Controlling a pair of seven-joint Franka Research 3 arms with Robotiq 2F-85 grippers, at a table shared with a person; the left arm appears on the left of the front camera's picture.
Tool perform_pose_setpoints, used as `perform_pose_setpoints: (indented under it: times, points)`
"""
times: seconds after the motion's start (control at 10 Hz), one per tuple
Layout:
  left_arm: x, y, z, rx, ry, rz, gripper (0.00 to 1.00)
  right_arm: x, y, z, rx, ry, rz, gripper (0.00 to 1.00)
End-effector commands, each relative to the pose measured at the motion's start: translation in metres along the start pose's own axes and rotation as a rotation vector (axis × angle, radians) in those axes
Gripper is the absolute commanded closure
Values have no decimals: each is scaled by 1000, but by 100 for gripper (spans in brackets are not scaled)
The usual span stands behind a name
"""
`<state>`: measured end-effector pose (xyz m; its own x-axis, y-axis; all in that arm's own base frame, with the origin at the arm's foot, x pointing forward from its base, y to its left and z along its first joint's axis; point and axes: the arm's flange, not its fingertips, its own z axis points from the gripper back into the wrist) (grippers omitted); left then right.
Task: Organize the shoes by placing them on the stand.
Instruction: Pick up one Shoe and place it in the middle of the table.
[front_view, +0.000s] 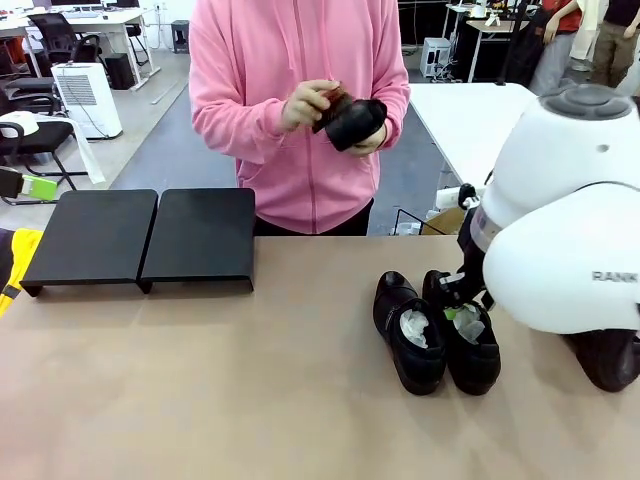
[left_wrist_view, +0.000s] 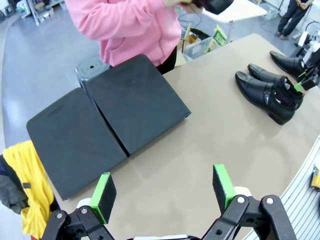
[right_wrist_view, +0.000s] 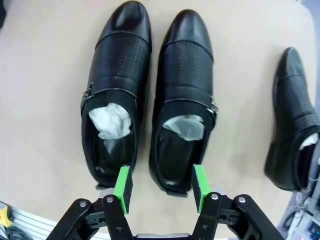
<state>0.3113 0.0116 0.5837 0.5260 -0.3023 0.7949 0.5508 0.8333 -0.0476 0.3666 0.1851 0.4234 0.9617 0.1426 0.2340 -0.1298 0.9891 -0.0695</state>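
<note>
Right gripper (right_wrist_view: 161, 179) half-closed above the shoes — empty; left gripper (left_wrist_view: 162, 180) wide open, empty

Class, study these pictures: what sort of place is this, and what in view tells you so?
Probably a robotics lab in an open office: a white robot arm at the table, with office chairs and desks behind.

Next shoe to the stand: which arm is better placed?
Right. The right gripper is above the two shoes, jaws empty. The left gripper hangs open near the stand, well away from them.
</note>
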Motion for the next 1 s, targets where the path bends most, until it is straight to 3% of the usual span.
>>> perform_pose_setpoints:
  times: [0.0, 0.2, 0.3, 0.9]
  points:
    - [-1, 1, 1, -8, -1, -11, 0, 16, 14, -9, 47, -10, -42, 36]
    - [-1, 1, 1, -8, -1, -11, 0, 21, 16, -12, -13, 36, -90, 36]
    - [-1, 1, 1, -8, -1, -11, 0, 10, 8, -15, 25, 11, -16, 36]
    - [-1, 1, 1, -8, -1, -11, 0, 26, 24, -22, 64, 95, -59, 36]
